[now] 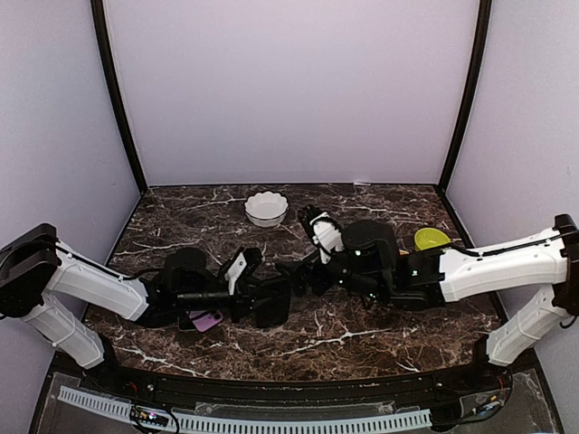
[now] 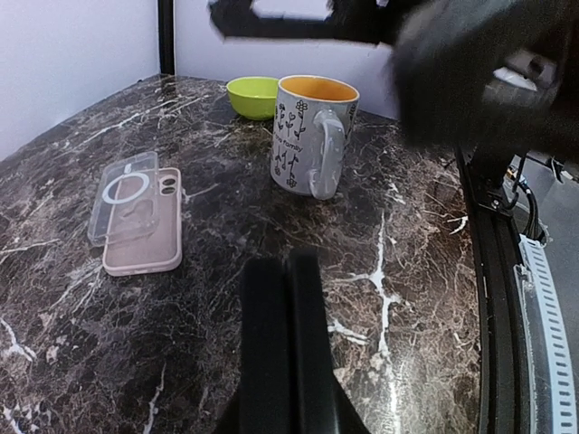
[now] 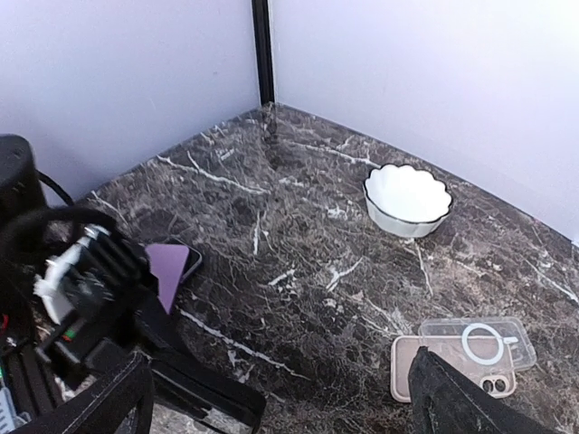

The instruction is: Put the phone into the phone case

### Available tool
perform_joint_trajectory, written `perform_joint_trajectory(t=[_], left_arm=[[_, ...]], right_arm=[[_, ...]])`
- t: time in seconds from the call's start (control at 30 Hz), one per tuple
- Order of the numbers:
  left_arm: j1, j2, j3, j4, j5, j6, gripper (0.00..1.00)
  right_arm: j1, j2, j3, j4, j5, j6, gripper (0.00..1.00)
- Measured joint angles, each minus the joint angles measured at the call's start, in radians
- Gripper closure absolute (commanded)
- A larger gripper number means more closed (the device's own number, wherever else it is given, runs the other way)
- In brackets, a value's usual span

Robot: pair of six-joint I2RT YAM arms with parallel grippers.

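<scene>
Table (image 1: 362,330): one, carrying everything.
Right gripper (image 3: 280,380): one, jaws wide and empty, likely readied for the phone just ahead.
Left gripper (image 2: 282,271): one, closed on a flat black object.
Mug (image 2: 312,136): one, upright, beyond the left gripper.
Bowls: two, the green bowl (image 2: 253,95) and the white bowl (image 3: 407,199).
Phone (image 2: 149,240): one, face down, ahead-left of the left gripper.
Phone case (image 2: 125,194): one, lying askew across the phone, not yet fitted.

White link shells, black joints noted on left arm (image 1: 90,285) and right arm (image 1: 498,267). Black cable (image 3: 54,188) seen by left arm. Flat black fingers on left tool (image 2: 282,262).
</scene>
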Motion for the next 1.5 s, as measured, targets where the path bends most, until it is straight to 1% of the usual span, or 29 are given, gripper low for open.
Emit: perform_joint_trajectory(t=[0.1, 0.27, 0.33, 0.37, 0.47, 0.57, 0.6, 0.67, 0.7, 0.8, 0.87, 0.9, 1.0, 1.1, 1.13, 1.2, 1.23, 1.3, 1.33, 1.37, 1.43, 1.5], left_arm=[[0.000, 0.010, -0.056, 0.106, 0.000, 0.016, 0.96], [0.000, 0.035, -0.085, 0.198, 0.000, 0.021, 0.93], [0.000, 0.041, -0.085, 0.208, 0.000, 0.021, 0.90], [0.000, 0.041, -0.086, 0.208, -0.001, 0.020, 0.86], [0.000, 0.041, -0.091, 0.215, -0.001, 0.020, 0.81], [0.000, 0.041, -0.097, 0.223, -0.001, 0.020, 0.76], [0.000, 0.041, -0.098, 0.225, -0.001, 0.020, 0.72], [0.000, 0.041, -0.098, 0.230, -0.001, 0.021, 0.68], [0.000, 0.041, -0.098, 0.230, -0.001, 0.020, 0.68], [0.000, 0.041, -0.098, 0.229, -0.002, 0.019, 0.72], [0.000, 0.040, -0.098, 0.227, -0.004, 0.020, 0.72], [0.000, 0.038, -0.098, 0.222, -0.007, 0.020, 0.71], [0.000, 0.028, -0.101, 0.206, -0.013, 0.020, 0.62], [0.000, 0.003, -0.108, 0.181, -0.015, 0.020, 0.60], [0.000, -0.006, -0.110, 0.175, -0.015, 0.019, 0.61], [0.000, -0.020, -0.112, 0.163, -0.014, 0.019, 0.67], [0.000, -0.023, -0.112, 0.162, -0.013, 0.020, 0.74], [0.000, -0.024, -0.112, 0.161, -0.008, 0.019, 0.84], [0.000, -0.024, -0.112, 0.159, -0.009, 0.019, 0.86], [0.002, -0.024, -0.112, 0.157, -0.008, 0.018, 0.92], [0.003, -0.024, -0.111, 0.151, 0.000, 0.018, 0.99], [0.003, -0.024, -0.109, 0.146, 0.005, 0.021, 1.00]], right_arm=[[-0.004, 0.100, 0.011, 0.008, -0.008, -0.006, 0.01], [-0.011, 0.174, 0.036, 0.026, -0.021, -0.013, 0.01], [-0.015, 0.205, 0.063, 0.028, -0.024, -0.013, 0.02], [-0.016, 0.220, 0.072, 0.032, -0.026, -0.013, 0.01], [-0.016, 0.251, 0.090, 0.049, -0.027, -0.011, 0.02], [-0.016, 0.261, 0.093, 0.062, -0.026, -0.008, 0.01], [-0.016, 0.262, 0.093, 0.062, -0.027, -0.008, 0.02], [-0.016, 0.266, 0.092, 0.069, -0.026, -0.005, 0.02], [-0.016, 0.267, 0.092, 0.071, -0.026, -0.005, 0.02], [-0.016, 0.272, 0.092, 0.079, -0.022, -0.004, 0.01], [-0.016, 0.275, 0.092, 0.087, -0.021, -0.003, 0.02], [-0.016, 0.276, 0.091, 0.089, -0.021, -0.003, 0.02], [-0.016, 0.277, 0.091, 0.089, -0.018, -0.004, 0.02], [-0.016, 0.277, 0.085, 0.091, -0.014, -0.003, 0.02], [-0.016, 0.277, 0.082, 0.093, -0.014, 0.000, 0.01], [-0.016, 0.277, 0.074, 0.098, -0.015, 0.006, 0.01], [-0.016, 0.276, 0.073, 0.099, -0.015, 0.008, 0.02], [-0.016, 0.275, 0.072, 0.098, -0.015, 0.008, 0.01], [-0.016, 0.274, 0.073, 0.096, -0.017, 0.008, 0.02], [-0.016, 0.272, 0.072, 0.092, -0.019, 0.006, 0.01], [-0.016, 0.264, 0.072, 0.081, -0.025, 0.005, 0.02], [-0.016, 0.255, 0.073, 0.066, -0.029, -0.002, 0.02]])
